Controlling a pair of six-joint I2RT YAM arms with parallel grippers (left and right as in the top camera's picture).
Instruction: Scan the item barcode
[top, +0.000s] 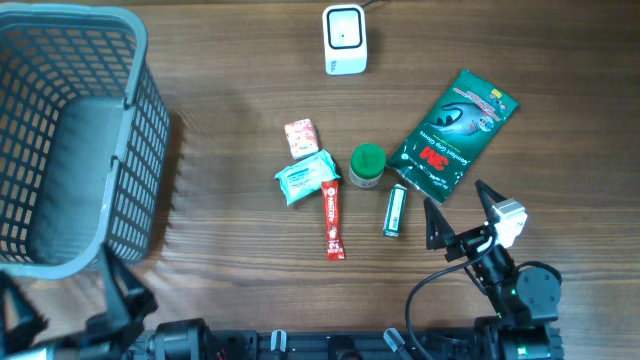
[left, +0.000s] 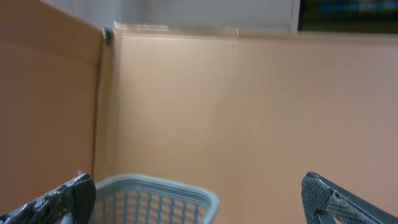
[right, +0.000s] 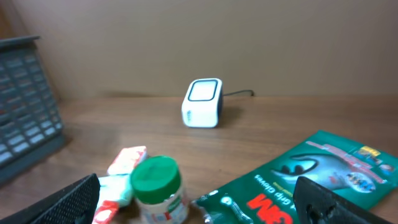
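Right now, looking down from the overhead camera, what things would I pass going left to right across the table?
grey basket → teal wipes pack → green-lidded jar → green 3M pack

Our black arms (top: 527, 290), a white block (top: 508, 214) on our right wrist, a black cable (top: 418, 288) looping behind it, our fingers (left: 339, 200) dark and dimpled

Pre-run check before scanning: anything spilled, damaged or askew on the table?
Nothing stands out. Scanner upright, green-lid jar upright and capped, 3M pack and teal packet lie flat and intact, basket upright.
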